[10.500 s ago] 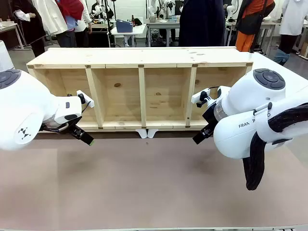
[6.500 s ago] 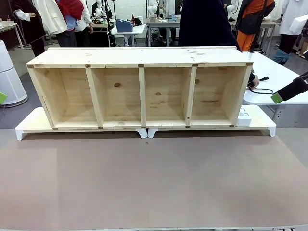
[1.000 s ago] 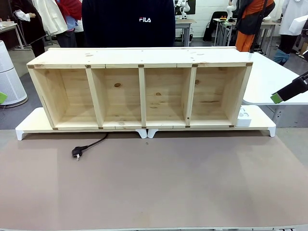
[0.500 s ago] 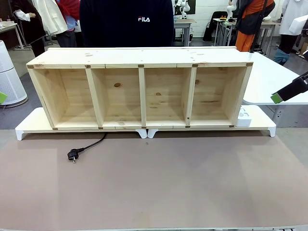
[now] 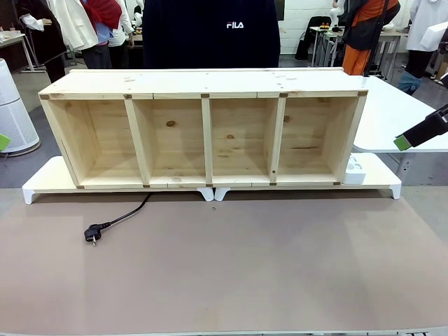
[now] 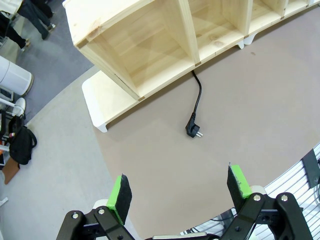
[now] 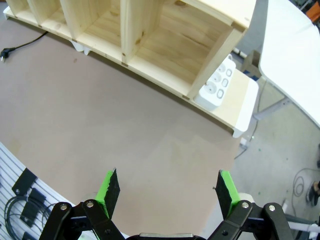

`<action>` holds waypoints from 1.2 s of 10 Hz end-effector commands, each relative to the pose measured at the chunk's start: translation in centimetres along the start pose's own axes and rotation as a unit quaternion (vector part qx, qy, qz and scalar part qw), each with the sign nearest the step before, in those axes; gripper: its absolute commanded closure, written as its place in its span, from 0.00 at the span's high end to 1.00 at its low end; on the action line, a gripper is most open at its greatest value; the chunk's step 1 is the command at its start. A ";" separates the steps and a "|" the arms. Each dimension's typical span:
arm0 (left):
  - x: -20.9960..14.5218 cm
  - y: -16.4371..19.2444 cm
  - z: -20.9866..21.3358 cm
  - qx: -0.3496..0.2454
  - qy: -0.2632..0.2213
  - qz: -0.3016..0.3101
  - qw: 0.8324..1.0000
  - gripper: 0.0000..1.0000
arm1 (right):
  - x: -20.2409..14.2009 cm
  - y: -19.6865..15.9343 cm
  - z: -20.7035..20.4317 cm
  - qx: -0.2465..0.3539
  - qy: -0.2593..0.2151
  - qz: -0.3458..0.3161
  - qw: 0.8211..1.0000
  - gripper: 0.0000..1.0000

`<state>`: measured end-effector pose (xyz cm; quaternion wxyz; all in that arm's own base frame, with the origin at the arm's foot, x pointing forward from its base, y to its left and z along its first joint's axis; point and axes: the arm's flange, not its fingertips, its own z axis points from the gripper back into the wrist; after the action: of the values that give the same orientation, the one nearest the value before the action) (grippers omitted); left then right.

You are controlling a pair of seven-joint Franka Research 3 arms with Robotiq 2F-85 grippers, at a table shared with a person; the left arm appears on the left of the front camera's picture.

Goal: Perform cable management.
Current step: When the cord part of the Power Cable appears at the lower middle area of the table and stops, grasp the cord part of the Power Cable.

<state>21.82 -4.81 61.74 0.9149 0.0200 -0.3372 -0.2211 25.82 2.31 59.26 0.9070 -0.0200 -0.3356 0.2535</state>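
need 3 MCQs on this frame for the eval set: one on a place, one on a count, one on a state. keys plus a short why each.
1. Relative to the shelf, the plug of the cable lies:
A) inside a compartment
B) on its top board
C) in front of it, on the table

2. The shelf has how many open compartments?
A) three
B) four
C) five

3. The jaws of the left gripper are:
A) open, holding nothing
B) shut on the cable
C) shut on nothing

Key:
1 C, the plug rests on the brown surface, before the shelf's left part.
2 B, three upright dividers split it into four bays.
3 A, the green pads stand wide apart, and the plug lies far beyond them.
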 end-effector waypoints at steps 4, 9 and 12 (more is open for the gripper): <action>0.2 -0.1 -0.2 0.000 -0.005 0.010 1.000 1.00 | 0.3 0.0 -0.3 -0.001 -0.003 -0.003 1.000 1.00; 0.2 -0.1 -0.2 0.000 -0.005 0.010 1.000 1.00 | 0.3 0.0 -0.3 -0.001 -0.003 -0.003 1.000 1.00; 0.2 -0.1 -0.2 0.000 -0.005 0.010 1.000 1.00 | 0.0 0.0 0.0 0.000 0.000 0.000 1.000 1.00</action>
<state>21.82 -4.81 61.74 0.9149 0.0200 -0.3372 -0.2211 25.79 2.30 59.29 0.9069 -0.0200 -0.3360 0.2535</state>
